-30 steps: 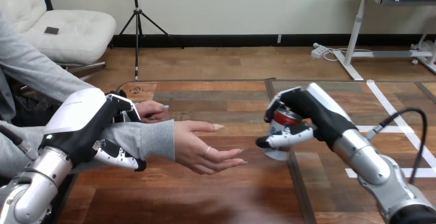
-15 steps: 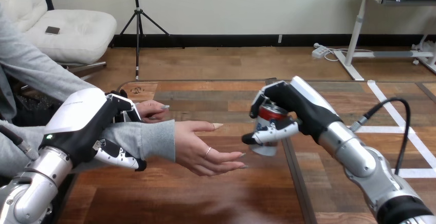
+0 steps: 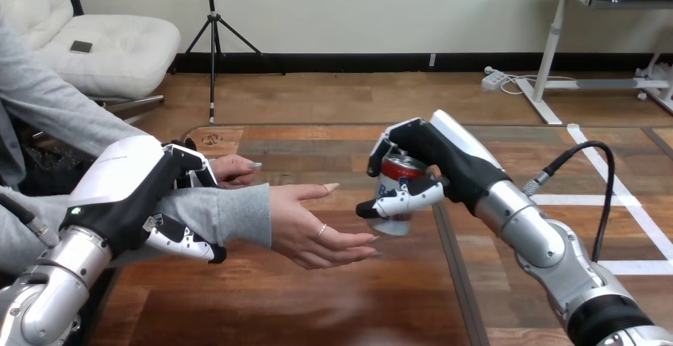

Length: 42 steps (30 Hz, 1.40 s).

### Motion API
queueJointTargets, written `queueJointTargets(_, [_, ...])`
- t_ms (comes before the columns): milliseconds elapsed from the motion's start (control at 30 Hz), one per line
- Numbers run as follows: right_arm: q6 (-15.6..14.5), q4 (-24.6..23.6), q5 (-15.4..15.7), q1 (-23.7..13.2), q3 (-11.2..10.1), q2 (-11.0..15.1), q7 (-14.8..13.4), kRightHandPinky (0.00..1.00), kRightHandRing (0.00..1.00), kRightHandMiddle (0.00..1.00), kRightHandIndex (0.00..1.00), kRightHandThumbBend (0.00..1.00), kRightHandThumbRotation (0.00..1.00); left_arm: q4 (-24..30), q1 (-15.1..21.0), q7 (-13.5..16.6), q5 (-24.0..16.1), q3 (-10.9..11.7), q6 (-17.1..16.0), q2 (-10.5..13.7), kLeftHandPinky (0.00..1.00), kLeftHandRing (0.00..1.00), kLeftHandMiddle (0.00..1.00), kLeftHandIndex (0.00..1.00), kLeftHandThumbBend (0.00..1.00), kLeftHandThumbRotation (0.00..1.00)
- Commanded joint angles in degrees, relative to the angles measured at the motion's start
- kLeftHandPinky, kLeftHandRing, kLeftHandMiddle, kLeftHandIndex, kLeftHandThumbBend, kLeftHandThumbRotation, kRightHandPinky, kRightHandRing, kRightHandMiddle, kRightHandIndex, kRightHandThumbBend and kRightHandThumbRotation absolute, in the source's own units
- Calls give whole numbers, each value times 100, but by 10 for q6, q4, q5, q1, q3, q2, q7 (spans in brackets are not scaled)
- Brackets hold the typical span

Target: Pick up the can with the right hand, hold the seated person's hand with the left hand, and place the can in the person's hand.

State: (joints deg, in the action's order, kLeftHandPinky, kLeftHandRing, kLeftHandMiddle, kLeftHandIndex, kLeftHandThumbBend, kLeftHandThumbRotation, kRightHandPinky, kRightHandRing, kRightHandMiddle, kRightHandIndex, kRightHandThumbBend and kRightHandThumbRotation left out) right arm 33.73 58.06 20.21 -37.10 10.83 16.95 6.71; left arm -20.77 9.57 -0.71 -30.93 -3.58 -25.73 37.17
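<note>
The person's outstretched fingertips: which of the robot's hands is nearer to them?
Right. The right hand, curled round the can, hovers just beside the fingertips; the left hand grips the person's forearm, well back from them.

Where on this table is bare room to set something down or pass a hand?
Bare wood lies along the far strip of the wooden table, beyond the person's open hand, and along the near edge below it. Crowded: the middle, where the right hand holds the red-and-silver can close to that palm, and the left hand clasps the grey-sleeved forearm.
</note>
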Motion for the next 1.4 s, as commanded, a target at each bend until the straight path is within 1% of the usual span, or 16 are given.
queueJointTargets(0, [17,-5,-9,-64,-2,-10,-3,22,25,31,41,81,0,29,49,15,18,16,-6,-2,10,15,22,41,87,0])
queueJointTargets(267, [18,-11,-8,-64,0,-16,3,24,26,33,41,80,0,31,48,17,17,16,-6,-4,10,15,22,41,87,0])
queueJointTargets(467, [25,-17,-7,-63,4,-20,5,27,30,36,41,80,0,32,48,-2,33,16,-3,-3,10,14,22,41,85,0])
queueJointTargets(533, [26,-18,-7,-63,4,-21,6,28,31,37,42,79,0,34,48,-8,36,16,-1,-2,12,17,24,41,83,0])
queueJointTargets(567, [28,-19,-7,-63,4,-21,6,28,31,37,42,79,0,39,47,-16,38,16,8,-1,12,17,25,42,83,0])
queueJointTargets(633, [29,-20,-7,-63,4,-22,6,28,31,37,42,79,0,44,46,-25,40,16,18,0,14,19,27,42,81,0])
queueJointTargets(767, [32,-21,-5,-63,5,-22,4,27,31,37,42,79,0,47,44,-33,48,18,22,-2,18,23,31,42,81,0])
queueJointTargets(967, [34,-22,-7,-64,5,-22,8,26,29,36,42,79,0,51,43,-46,58,20,26,-1,24,29,36,43,82,0])
queueJointTargets(1167, [31,-29,-7,-63,5,-23,8,21,23,31,42,79,0,55,42,-53,61,20,31,1,28,32,39,44,85,0])
queueJointTargets(1367, [36,-30,-10,-61,4,-25,10,22,25,33,42,79,0,67,39,-64,67,21,47,1,28,33,40,45,84,0])
